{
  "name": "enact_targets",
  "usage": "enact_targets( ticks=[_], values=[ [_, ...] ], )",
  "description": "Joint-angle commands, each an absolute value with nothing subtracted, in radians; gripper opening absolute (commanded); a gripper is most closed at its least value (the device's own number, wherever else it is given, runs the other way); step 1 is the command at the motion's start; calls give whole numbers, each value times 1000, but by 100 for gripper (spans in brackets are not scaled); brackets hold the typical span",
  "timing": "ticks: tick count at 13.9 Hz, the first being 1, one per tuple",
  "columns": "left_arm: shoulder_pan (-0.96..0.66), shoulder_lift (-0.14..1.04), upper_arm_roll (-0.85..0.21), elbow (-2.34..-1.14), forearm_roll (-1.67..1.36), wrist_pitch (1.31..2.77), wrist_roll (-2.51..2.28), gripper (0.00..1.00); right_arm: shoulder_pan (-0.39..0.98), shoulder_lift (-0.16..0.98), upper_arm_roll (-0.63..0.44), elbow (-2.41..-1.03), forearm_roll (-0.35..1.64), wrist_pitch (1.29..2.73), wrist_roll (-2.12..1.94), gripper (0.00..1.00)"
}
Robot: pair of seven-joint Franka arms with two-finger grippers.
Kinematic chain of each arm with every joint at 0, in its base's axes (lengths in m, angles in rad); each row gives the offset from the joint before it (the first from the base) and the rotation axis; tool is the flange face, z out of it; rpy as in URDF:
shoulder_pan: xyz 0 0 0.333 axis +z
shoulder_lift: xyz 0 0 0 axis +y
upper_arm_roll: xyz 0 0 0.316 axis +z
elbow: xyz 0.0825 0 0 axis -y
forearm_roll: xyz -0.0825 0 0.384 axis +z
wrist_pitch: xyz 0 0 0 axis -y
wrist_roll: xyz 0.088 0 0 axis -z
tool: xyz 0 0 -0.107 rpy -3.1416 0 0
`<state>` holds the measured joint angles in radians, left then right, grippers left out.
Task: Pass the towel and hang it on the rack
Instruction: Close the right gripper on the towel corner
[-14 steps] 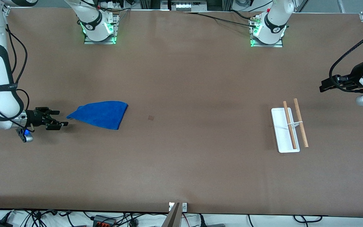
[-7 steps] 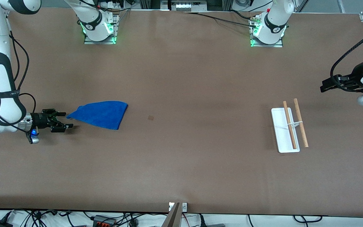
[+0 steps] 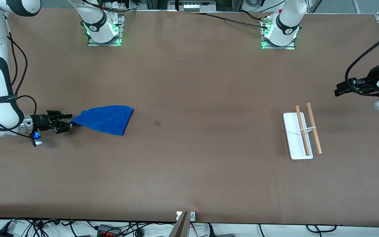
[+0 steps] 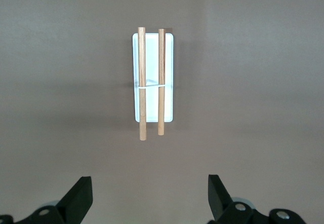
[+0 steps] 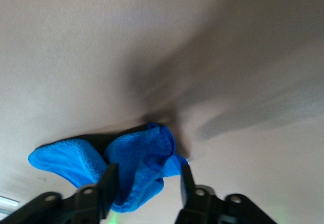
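The blue towel [image 3: 105, 119] lies flat on the table toward the right arm's end, its pointed corner facing my right gripper [image 3: 67, 125]. That gripper is low at the table. Its fingers stand on either side of the bunched corner of the towel [image 5: 139, 155], partly closed, with a gap still showing beside one finger. The right gripper [image 5: 147, 183] holds nothing off the table. The rack [image 3: 303, 133] stands toward the left arm's end, two wooden rods over a white base. My left gripper [image 3: 336, 90] hangs open and empty in the air beside the rack [image 4: 142, 82], with nothing between the left gripper [image 4: 150, 196] fingers.
A small dark mark [image 3: 157, 123] sits on the brown table between towel and rack. Both arm bases [image 3: 104, 31] are bolted along the table edge farthest from the front camera. Cables hang past the nearest table edge.
My right gripper slid forward along the table to the towel's corner, and its fingers have narrowed around the cloth. The towel, the rack and the left arm have not moved.
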<state>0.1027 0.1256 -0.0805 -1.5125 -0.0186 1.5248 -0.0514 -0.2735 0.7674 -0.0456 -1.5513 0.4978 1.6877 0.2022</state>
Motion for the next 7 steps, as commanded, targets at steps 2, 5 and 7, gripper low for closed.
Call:
enact_targets(
  ticks=[2,5,7],
  values=[
    [107,127,-80,-1496,-26,1506,-38,100,-288,770,-29,-1531,509,1660,157,2],
    [110,127,-78,-1497,-31,1505,-38,100,-287,765,-26,-1502,511,1646,126,0],
    [110,127,-78,-1497,-32,1502,-38,100,-278,765,-14,-1383,506,1524,133,0]
  ],
)
